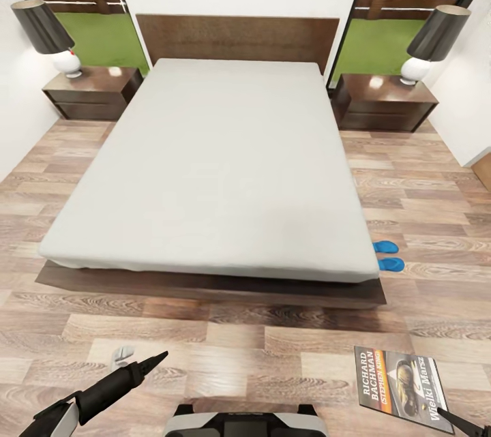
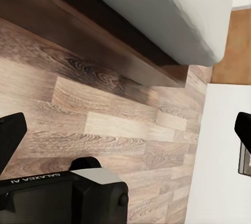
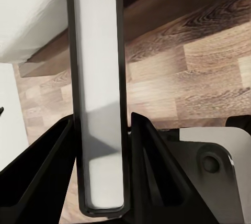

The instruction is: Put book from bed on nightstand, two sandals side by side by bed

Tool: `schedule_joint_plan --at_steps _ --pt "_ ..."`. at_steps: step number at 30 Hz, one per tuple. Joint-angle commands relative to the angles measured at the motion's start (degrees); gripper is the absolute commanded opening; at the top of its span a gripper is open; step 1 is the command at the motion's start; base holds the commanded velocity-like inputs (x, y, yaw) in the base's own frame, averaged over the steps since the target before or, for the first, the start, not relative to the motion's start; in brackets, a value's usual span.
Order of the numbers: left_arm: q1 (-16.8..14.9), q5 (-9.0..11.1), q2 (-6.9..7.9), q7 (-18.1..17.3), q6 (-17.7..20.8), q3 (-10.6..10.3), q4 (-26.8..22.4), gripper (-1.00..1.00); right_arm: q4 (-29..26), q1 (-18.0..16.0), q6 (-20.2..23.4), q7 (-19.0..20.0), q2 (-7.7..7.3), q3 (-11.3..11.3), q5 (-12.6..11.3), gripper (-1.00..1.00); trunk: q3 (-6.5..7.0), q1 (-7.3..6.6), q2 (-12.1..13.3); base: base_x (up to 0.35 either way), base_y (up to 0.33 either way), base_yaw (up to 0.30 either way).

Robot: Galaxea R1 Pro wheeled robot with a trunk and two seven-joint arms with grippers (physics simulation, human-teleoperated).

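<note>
The robot stands at the foot of the bed (image 1: 218, 164), whose pale mattress fills the middle of the head view, and the book (image 1: 401, 386) sits at the lower right of that frame, off the mattress and held edge-on in the right gripper (image 3: 99, 177). In the right wrist view the two dark fingers (image 3: 151, 171) press against either side of the book's (image 3: 97, 77) white page edge, closed to just its thickness. The left gripper (image 2: 125, 135) is spread wide and carries nothing, its tips at opposite edges of the left wrist view with bare plank floor between. The two sandals (image 1: 387, 255) lie side by side on the floor at the bed's lower right corner (that part looks settled). Either nightstand (image 1: 385, 101) stands well off, at the upper right and the upper left of the head view, each with a lamp (image 1: 431, 41). The hold looks to be on a small part of a thin book, so it could swing or slip during the drive. Rounding the bed on the right, the base could knock the sandals apart, and the lamp crowds the landing spot.
</note>
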Motion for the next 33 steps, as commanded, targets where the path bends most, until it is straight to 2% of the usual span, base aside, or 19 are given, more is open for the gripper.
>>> schedule_joint_plan --at_steps 1,33 --pt "-0.03 0.15 -0.01 -0.25 0.6 0.15 0.01 1.0 0.02 -0.03 0.13 0.16 -0.01 0.5 -0.45 -1.0 0.03 0.03 -0.08 0.0 0.0 0.0" --pt "-0.03 0.15 -0.01 -0.16 0.57 0.14 0.01 1.0 0.02 -0.03 0.13 0.16 0.07 0.51 -0.45 -1.0 3.03 0.03 -0.08 0.0 0.0 0.0"
